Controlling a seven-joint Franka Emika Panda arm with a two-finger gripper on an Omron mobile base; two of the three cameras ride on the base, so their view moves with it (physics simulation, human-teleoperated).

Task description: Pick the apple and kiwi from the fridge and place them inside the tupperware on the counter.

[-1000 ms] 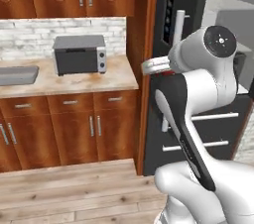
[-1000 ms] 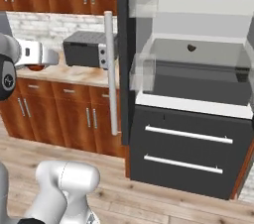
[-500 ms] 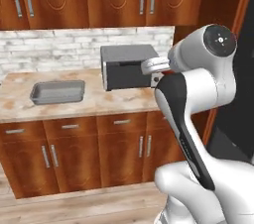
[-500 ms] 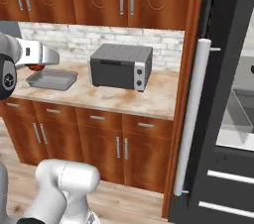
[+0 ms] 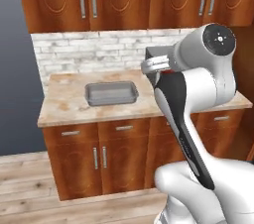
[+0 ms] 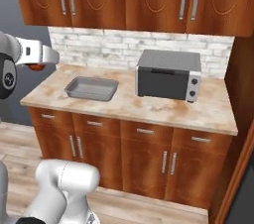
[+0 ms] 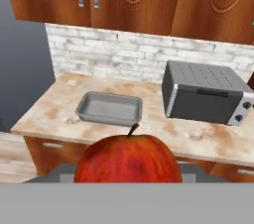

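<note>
The apple [image 7: 128,158] sits close before the hand camera, red with a dark stem, clamped in the gripper [image 6: 35,65]; the fingertips themselves are hidden behind the fruit. In the right base view a sliver of red shows under the white hand, up and to the left of the tupperware [image 6: 92,88]; in the left base view the arm [image 5: 193,99] blocks the fruit. The tupperware lies flat on the counter [image 6: 163,111], left of the toaster oven [image 6: 168,75] and apart from it; the left base view hides most of the oven behind the arm; the hand view shows the tray's bare grey floor.
</note>
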